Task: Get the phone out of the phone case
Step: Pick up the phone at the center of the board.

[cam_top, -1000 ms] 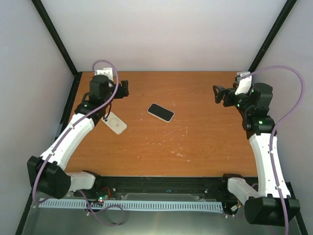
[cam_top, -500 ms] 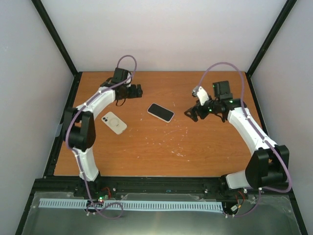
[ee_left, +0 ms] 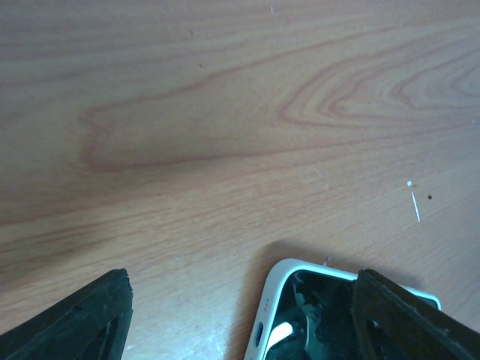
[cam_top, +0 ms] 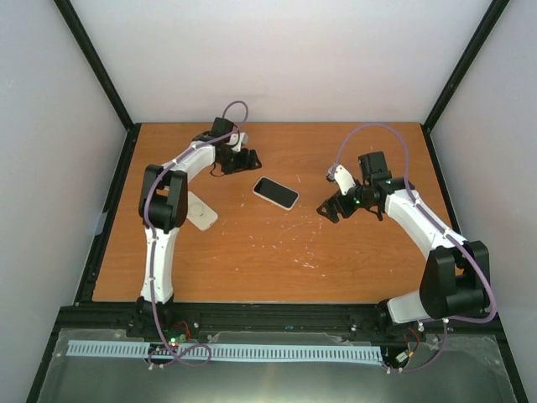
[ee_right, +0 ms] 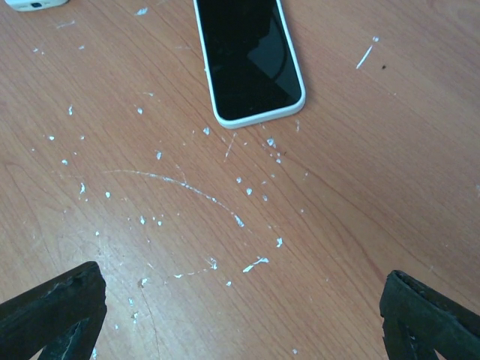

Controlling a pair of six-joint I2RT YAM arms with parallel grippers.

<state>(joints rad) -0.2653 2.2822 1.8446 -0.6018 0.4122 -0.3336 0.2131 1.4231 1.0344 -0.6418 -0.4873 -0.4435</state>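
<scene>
Here we see a brown wooden tabletop (cam_top: pixel 336 243) with two arms over it. The left arm (cam_top: pixel 189 159) bends in from the left side and the right arm (cam_top: pixel 419 218) from the right.

The left end effector (cam_top: pixel 249 161) stands wide just beside the phone (cam_top: pixel 276 192). One corner of the phone shows between its fingers, and we cannot tell whether they touch it. The right end effector (cam_top: pixel 327 207) is also spread wide, near the phone but apart from it, and holds nothing.

The phone lies flat and screen up near the tabletop's middle, with the white phone case (ee_right: pixel 259 118) round its edge. A white flat piece (cam_top: pixel 201 214) with a ring mark lies to the left, partly hidden by the left arm. Small white scratches (ee_right: pixel 225 210) dot the wood.
</scene>
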